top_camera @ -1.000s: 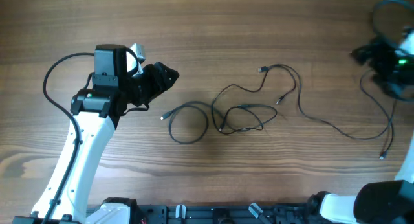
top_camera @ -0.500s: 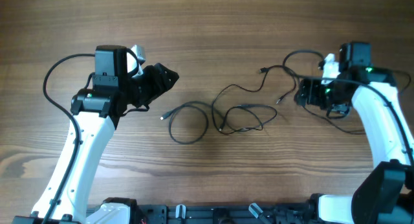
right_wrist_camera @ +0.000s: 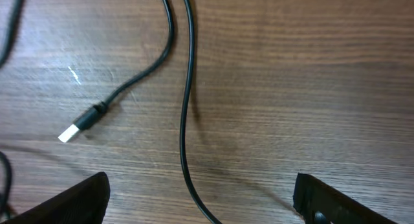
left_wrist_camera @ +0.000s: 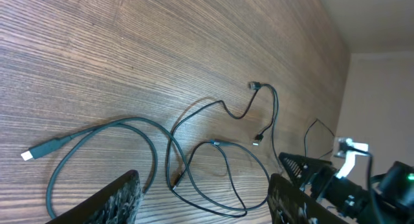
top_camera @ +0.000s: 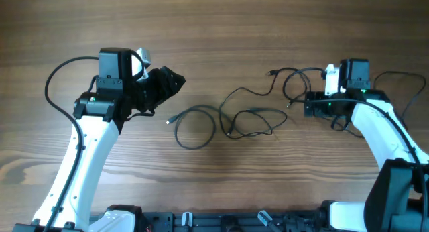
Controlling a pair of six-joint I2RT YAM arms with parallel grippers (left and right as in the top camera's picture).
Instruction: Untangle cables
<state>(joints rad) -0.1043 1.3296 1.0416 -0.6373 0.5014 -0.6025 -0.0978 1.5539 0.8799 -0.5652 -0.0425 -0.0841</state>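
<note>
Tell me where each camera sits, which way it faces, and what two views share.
Overhead: fixed above the table, facing straight down; left arm, right arm, left gripper, right gripper and the cables show.
Left wrist: on the left arm, facing across the table toward the right arm; its fingers at the bottom.
Right wrist: low over the table, facing down at a plug; its fingers in the bottom corners.
Shared: overhead and left wrist both show the cables and right gripper.

Thin black cables with small plug ends (left_wrist_camera: 55, 145): at least two, the tangle hides the exact count. White-and-black robot arms: two, left arm (top_camera: 94, 151), right arm (top_camera: 383, 128). Brown wooden table (top_camera: 221, 24): one
</note>
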